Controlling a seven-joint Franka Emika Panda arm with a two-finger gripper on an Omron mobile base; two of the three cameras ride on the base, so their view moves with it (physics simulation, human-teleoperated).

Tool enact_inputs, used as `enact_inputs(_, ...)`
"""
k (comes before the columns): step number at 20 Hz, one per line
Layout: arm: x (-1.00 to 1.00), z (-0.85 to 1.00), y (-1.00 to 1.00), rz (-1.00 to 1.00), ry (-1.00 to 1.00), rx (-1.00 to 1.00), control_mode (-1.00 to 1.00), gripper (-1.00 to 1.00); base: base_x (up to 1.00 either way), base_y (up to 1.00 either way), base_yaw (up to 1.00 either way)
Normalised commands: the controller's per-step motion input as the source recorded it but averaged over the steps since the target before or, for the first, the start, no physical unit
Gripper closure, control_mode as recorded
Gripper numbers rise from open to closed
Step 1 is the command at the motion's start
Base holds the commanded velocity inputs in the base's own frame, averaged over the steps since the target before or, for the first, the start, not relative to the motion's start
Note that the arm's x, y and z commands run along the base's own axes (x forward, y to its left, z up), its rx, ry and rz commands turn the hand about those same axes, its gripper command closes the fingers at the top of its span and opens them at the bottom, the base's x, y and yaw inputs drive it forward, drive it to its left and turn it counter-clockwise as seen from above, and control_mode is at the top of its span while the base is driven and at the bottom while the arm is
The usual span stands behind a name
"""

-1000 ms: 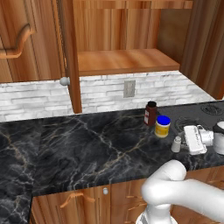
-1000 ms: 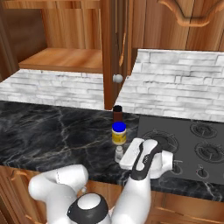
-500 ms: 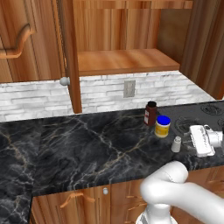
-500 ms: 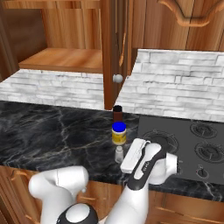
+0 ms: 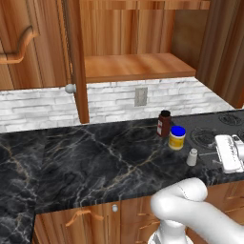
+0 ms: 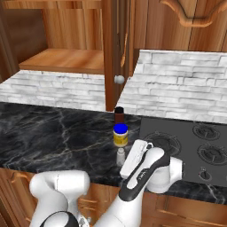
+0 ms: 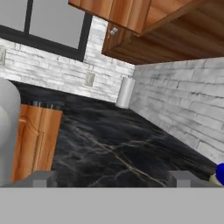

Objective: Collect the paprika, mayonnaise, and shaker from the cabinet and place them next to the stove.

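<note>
Black marble counter point(image 5: 95, 157) runs under my gripper point(image 7: 111, 177), whose fingers stand wide apart and empty. Just left of it sits the shaker point(image 5: 192, 157), then the mayonnaise point(image 5: 177, 137) and paprika point(image 5: 164, 123), all beside the stove point(image 6: 195, 146). I judge the best move is pulling clear without nudging them. Since earlier, my hand has drawn rightward from the shaker.

— What sort of place is this?

— A home kitchen. A black veined marble tabletop point(image 5: 95, 157) runs under a reddish wooden wall cabinet point(image 5: 138, 66), backed by white brick point(image 5: 114, 97).

— Anything else?

— A black stove point(image 6: 195, 142) with ringed burners, drawers point(image 5: 81, 219) with curved handles below, and a wall outlet point(image 5: 140, 96).
</note>
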Motion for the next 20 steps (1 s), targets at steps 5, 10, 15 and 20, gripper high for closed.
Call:
enact_inputs(5, -0.15, 0.33, 0.18, 0.00, -0.03, -0.04, -1.00, -1.00, 0.00, 0.00, 0.00)
enact_inputs(10, 0.00, 0.29, 0.25, 0.00, 0.00, -0.07, -1.00, -1.00, 0.00, 0.00, 0.00)
enact_inputs(15, 0.00, 0.14, 0.26, 0.00, 0.00, -0.07, -1.00, -1.00, 0.00, 0.00, 0.00)
enact_inputs(20, -0.22, 0.06, 0.23, 0.00, -0.03, -0.06, -1.00, -1.00, 0.00, 0.00, 0.00)
